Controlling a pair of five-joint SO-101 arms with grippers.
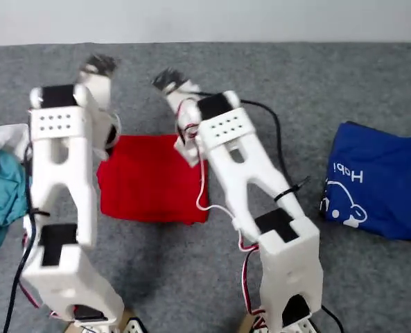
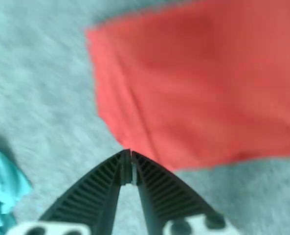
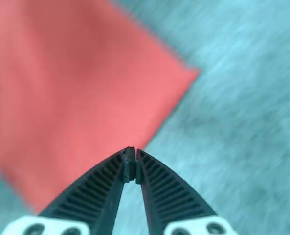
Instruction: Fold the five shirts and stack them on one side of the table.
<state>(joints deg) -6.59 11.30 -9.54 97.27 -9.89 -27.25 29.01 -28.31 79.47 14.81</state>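
A folded red shirt (image 1: 150, 177) lies flat on the grey table between the two arms; it also shows as the red shirt (image 2: 198, 93) and the red shirt (image 3: 71, 93) in the wrist views. My left gripper (image 2: 130, 156) is shut with nothing in it, raised above the shirt's left edge. My right gripper (image 3: 130, 152) is shut and empty too, raised over the shirt's right edge. A blue shirt (image 1: 375, 180) with white print lies folded at the right. A teal shirt (image 1: 1, 201) and a white one (image 1: 4, 139) lie bunched at the left edge.
The grey carpet-like table surface (image 1: 316, 83) stretches open behind the arms and in front of the red shirt. Cables (image 1: 278, 135) run along the right arm. A teal cloth corner (image 2: 3, 191) shows in the left wrist view.
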